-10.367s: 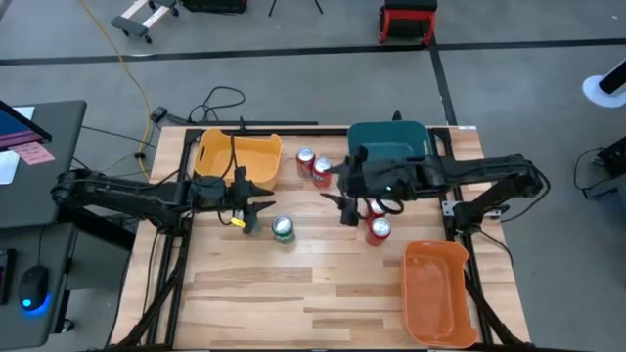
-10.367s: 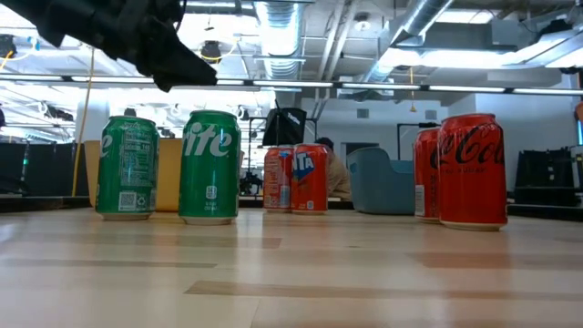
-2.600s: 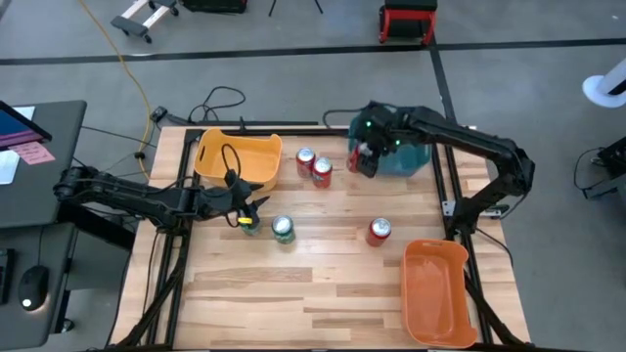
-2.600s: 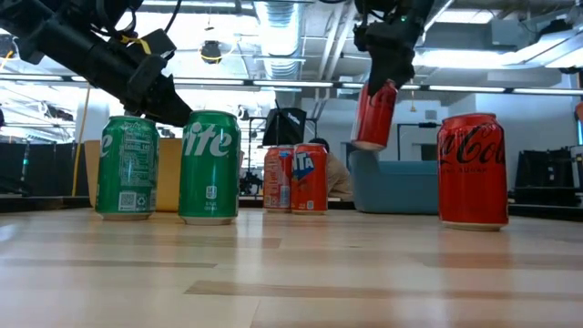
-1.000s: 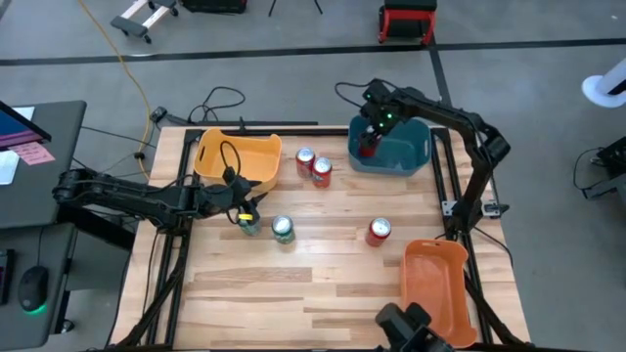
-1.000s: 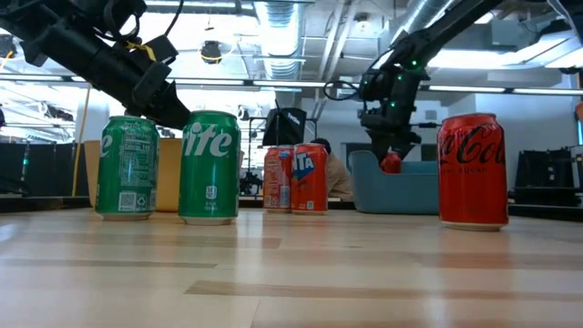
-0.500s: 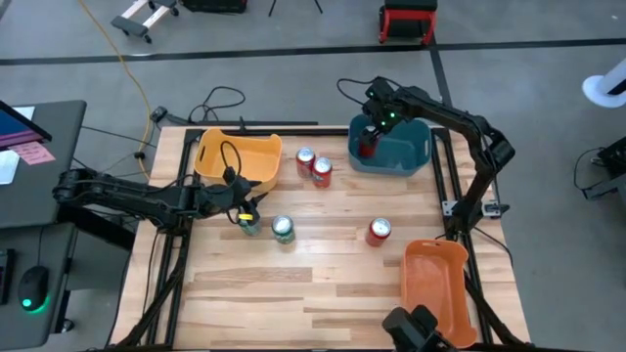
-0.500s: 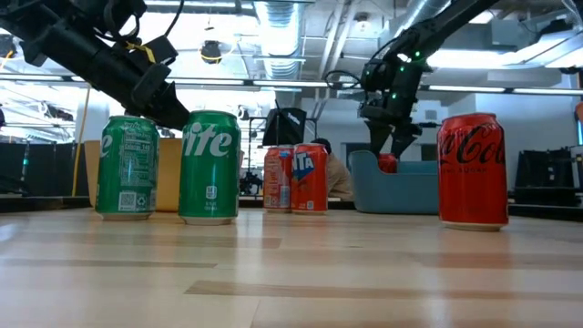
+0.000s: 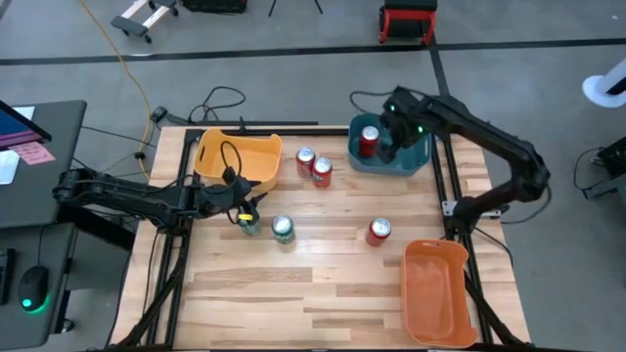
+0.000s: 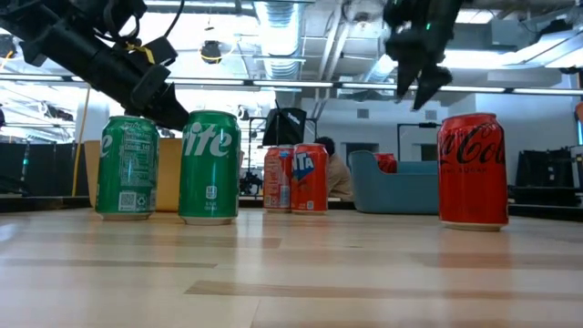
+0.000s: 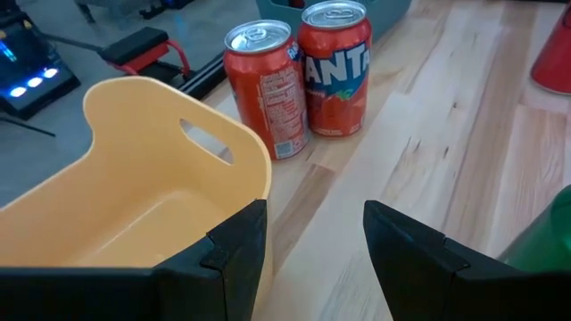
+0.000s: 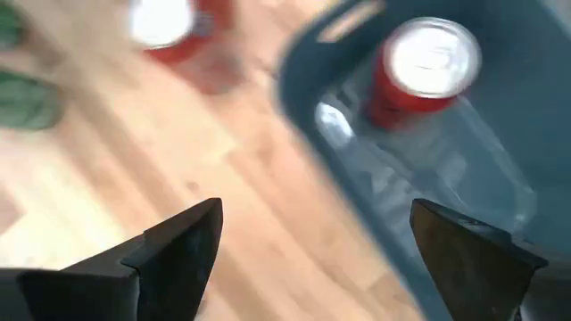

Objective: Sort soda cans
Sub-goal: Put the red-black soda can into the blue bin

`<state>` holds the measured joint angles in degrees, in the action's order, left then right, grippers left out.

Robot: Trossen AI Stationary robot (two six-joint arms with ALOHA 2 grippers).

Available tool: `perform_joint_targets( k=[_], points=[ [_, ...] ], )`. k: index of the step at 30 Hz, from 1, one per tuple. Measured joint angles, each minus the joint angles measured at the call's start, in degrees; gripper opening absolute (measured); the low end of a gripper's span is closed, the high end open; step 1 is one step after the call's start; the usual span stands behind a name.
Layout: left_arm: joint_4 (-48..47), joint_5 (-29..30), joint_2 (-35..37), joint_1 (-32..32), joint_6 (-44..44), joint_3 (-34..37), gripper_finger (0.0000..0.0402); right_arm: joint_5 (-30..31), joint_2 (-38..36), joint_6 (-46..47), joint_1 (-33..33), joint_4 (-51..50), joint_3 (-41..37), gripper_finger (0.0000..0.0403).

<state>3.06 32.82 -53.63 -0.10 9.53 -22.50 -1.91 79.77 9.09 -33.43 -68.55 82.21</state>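
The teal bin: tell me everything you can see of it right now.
The teal bin is a rounded plastic tub with handle cut-outs, upright at the table's far edge on the right side. One red can with a silver top stands upright inside, near its left wall. The right gripper hangs open above it, touching nothing.

- Wooden table (image 9: pixel 323 284): light plank top on a dark frame.
- Yellow bin (image 9: pixel 238 157): at the far left part of the table, open side up.
- Teal bin (image 9: pixel 411 147): at the far right part of the table.
- Orange bin (image 9: pixel 437 293): at the near right corner.
- Yellow cable (image 9: pixel 122 59): runs across the grey floor beyond the table.
- Red stool (image 9: pixel 408 20): on the floor beyond the table.
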Motion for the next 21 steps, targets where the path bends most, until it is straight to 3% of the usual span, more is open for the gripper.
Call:
perform_joint_targets(
  k=[9,13,16,21],
  points=[
    [-1.3,0.0,0.0,0.0,2.8,0.0,0.0185,9.5,-2.5,5.9,15.0,-0.1,0.0,0.0381],
    [-1.3,-5.6,0.0,0.0,5.8,0.0,0.0185,13.4,-2.1,6.2,21.0,-0.7,0.0,0.0381],
    [-0.2,-9.2,0.0,0.0,6.0,0.0,0.0185,14.1,-1.2,6.8,27.2,-2.0,0.0,0.0381],
    [0.5,-9.5,0.0,0.0,6.3,0.0,0.0185,14.1,0.2,7.4,37.3,-5.0,0.0,0.0381]
  ],
)
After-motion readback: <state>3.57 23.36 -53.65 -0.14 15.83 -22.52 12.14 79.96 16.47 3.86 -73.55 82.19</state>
